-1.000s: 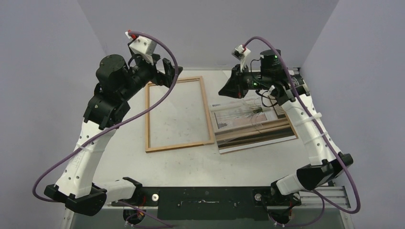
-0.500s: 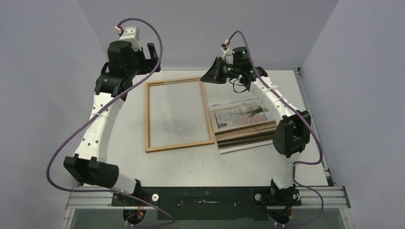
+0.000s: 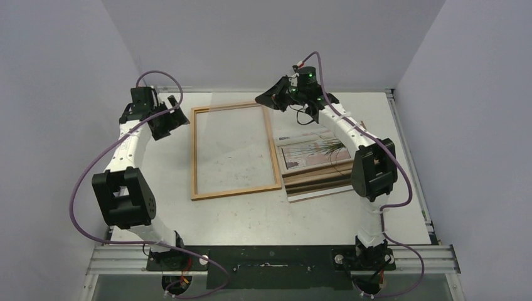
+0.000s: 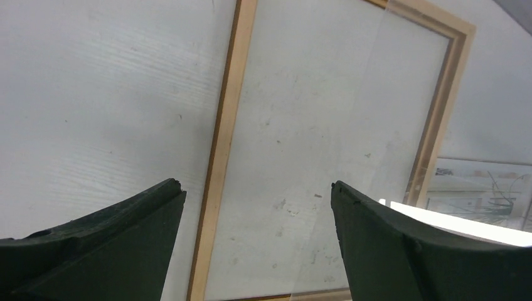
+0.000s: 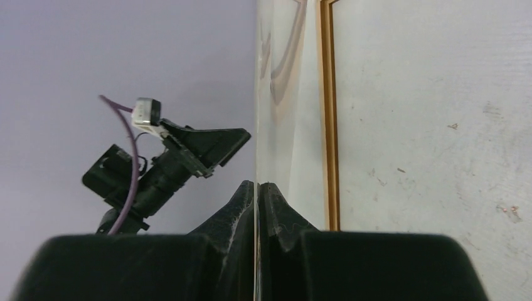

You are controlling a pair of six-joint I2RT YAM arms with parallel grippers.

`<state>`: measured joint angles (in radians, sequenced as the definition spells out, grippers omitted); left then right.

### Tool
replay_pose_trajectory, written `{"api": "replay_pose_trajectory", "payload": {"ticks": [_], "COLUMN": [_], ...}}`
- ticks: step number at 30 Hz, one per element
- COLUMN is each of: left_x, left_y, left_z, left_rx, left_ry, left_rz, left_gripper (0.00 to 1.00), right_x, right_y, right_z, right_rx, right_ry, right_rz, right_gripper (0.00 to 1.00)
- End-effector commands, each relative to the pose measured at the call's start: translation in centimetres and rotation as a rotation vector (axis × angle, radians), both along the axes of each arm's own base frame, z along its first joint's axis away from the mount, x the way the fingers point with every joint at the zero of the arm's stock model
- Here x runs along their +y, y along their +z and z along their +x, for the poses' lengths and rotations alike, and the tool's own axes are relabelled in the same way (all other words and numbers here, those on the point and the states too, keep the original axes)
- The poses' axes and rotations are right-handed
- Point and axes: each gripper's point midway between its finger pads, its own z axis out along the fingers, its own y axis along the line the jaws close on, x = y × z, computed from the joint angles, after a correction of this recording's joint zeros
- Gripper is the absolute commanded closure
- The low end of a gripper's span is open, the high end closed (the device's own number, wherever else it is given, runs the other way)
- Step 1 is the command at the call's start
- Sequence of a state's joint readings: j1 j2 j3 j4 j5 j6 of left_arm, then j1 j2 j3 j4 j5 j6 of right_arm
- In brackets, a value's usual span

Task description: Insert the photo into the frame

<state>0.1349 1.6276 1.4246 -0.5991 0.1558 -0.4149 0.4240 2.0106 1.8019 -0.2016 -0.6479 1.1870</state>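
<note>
At the counter's (image 3: 251, 216) far edge: right hand (image 3: 259, 100), closed tight on the rim of a clear pane (image 5: 276, 125) that reaches over the frame's right side.
Left hand (image 3: 174, 120): fingers spread wide, holding nothing, by the frame's far left corner.
Frame (image 3: 194, 157): flat on the counter, left of middle, bare counter showing through.
Photo (image 3: 313, 150): picture side up, just right of the frame, toward the counter's right edge.
</note>
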Motion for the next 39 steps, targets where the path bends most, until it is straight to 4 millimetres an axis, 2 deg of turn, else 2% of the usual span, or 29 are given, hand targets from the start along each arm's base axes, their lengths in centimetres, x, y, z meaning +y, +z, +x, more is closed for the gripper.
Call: {"api": "replay_pose_trajectory", "payload": {"ticks": [1,3,7,10,13,15,19,22,24,27,30,39], "left_x": [0.4,0.8,1.5,1.2,1.2,1.9,4.1,4.8,4.5,3.9,3.1,2.0], "left_y": [-2.2,-3.0,-5.2,-6.8,-8.5,-9.8,-11.4,-12.2,-12.5,-13.1,-13.5,-15.5], "left_z": [-0.4,-0.5,-0.5,-0.4,-0.3,-0.4,-0.5,-0.4,-0.1,0.0,0.7,2.0], "left_rx": [0.046,0.069,0.102,0.135,0.163,0.193,0.221,0.217,0.217,0.217,0.192,0.219], "left_ry": [-0.01,-0.013,-0.018,-0.014,0.016,0.063,0.162,0.19,0.175,0.151,0.109,0.07], "left_rz": [-0.101,-0.13,-0.161,-0.208,-0.232,-0.211,-0.167,-0.173,-0.194,-0.223,-0.262,-0.349], "left_gripper": [0.19,0.24,0.38,0.47,0.52,0.54,0.57,0.58,0.58,0.58,0.56,0.55], "right_x": [2.3,3.5,5.8,7.3,8.1,8.5,8.6,8.6,8.6,8.7,8.1,7.1], "right_y": [4.6,4.7,3.6,2.7,1.2,-0.1,-3.1,-5.0,-5.5,-4.9,-6.2,-8.1], "right_z": [0.0,-0.6,-1.4,-2.3,-3.0,-3.3,-3.0,-2.6,-2.2,-2.3,-2.1,-2.1], "right_rx": [-0.058,-0.067,-0.076,-0.093,-0.1,-0.1,-0.112,-0.134,-0.148,-0.185,-0.151,-0.084], "right_ry": [-0.021,0.0,0.033,0.079,0.116,0.132,0.149,0.171,0.177,0.19,0.179,0.17], "right_rz": [0.101,0.095,0.087,0.082,0.042,0.019,-0.04,-0.057,-0.041,-0.012,-0.022,0.015], "right_gripper": [1.0,1.0,1.0,1.0,1.0,1.0,1.0,1.0,1.0,1.0,1.0,1.0]}}
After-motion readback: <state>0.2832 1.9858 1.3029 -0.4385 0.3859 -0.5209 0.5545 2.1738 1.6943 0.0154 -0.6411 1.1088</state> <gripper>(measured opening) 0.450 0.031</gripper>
